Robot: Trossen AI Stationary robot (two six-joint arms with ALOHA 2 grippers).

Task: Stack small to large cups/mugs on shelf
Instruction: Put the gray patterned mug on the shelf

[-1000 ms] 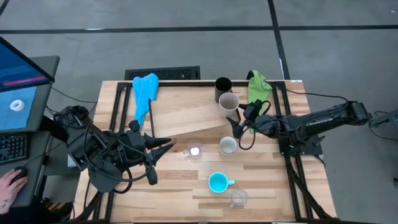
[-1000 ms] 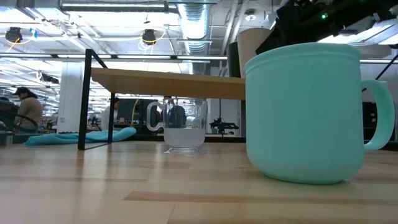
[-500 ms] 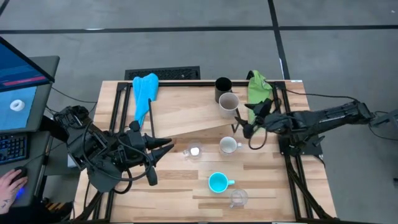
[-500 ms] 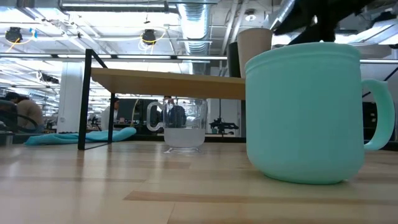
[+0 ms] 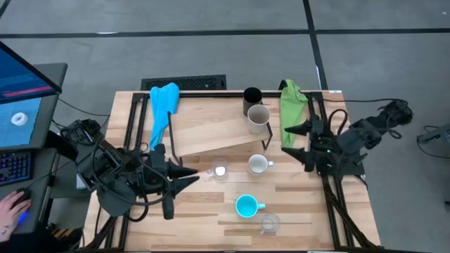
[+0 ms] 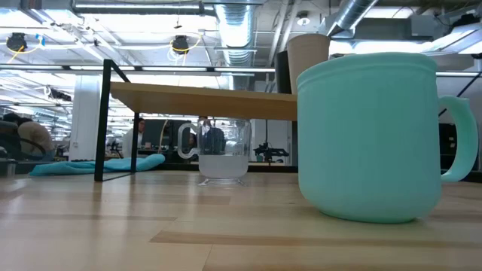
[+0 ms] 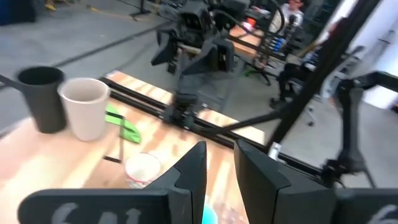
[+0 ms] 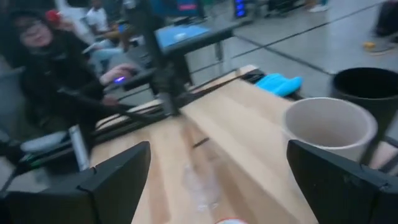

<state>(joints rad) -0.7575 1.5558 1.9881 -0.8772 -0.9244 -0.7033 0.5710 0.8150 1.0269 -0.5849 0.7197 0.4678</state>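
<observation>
The black cup [image 5: 252,97] and the beige-grey mug [image 5: 258,116] stand on the right end of the shelf [image 5: 211,130]. On the table stand the white mug [image 5: 258,164], a clear glass [image 5: 219,171], the turquoise mug [image 5: 246,206] and a second clear glass [image 5: 269,224]. My right gripper [image 5: 290,140] is open, right of the shelf and apart from the mugs. My left gripper [image 5: 190,176] is slightly open, left of the nearer glass, touching nothing. In the low view the turquoise mug [image 6: 369,135] fills the foreground.
A blue cloth [image 5: 163,102] lies at the shelf's far left corner and a green cloth [image 5: 290,105] lies right of the black cup. A keyboard [image 5: 184,83] sits beyond the far edge. A person's hand [image 5: 10,211] rests at a desk on the left.
My right gripper has drawn back from beside the beige-grey mug toward the table's right edge, its arm folding back, and touches nothing. The beige-grey mug stays upright on the shelf. My left gripper has shifted slightly toward the near edge.
</observation>
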